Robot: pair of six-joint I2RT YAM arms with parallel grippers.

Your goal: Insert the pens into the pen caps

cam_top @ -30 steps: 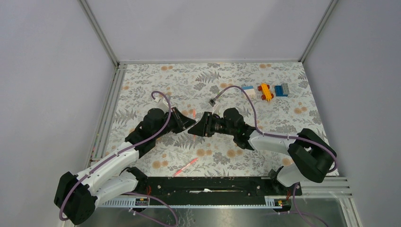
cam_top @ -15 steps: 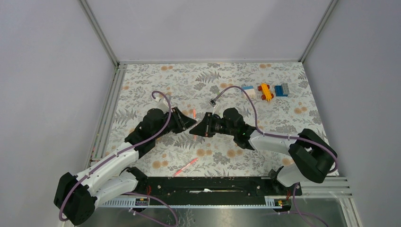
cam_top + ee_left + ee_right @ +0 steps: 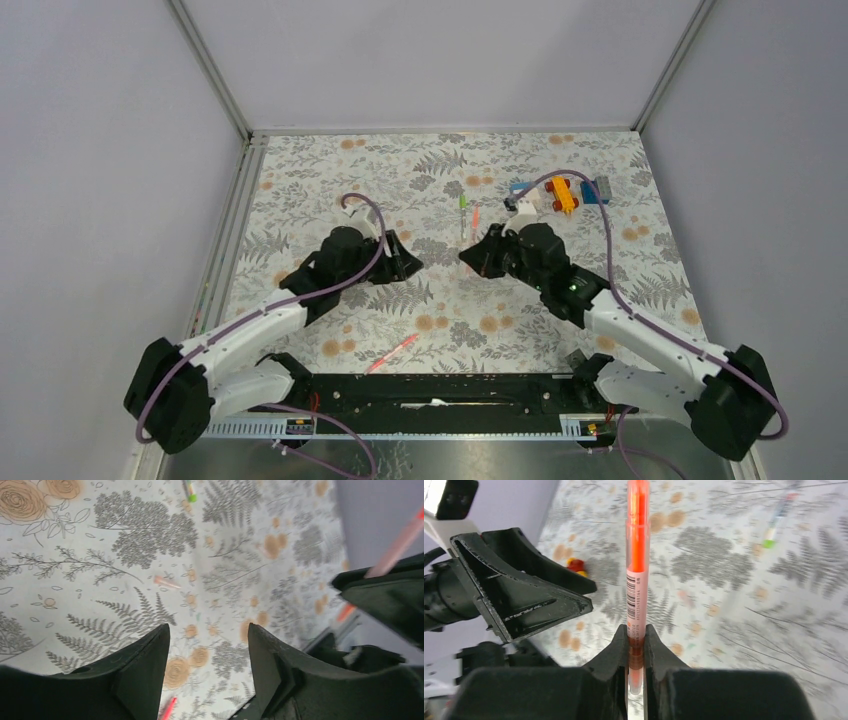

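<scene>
Right wrist: right pincer [image 3: 636, 631] pinches orange pen [image 3: 637, 555] lengthwise.

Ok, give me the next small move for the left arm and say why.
Probably ease the left gripper forward and down over the small pink cap. Its jaws stand open and empty, and the cap lies loose on the table just ahead of them. The right gripper is shut on an orange pen that sticks out past its fingers, so fetching a cap seems the missing half.
</scene>
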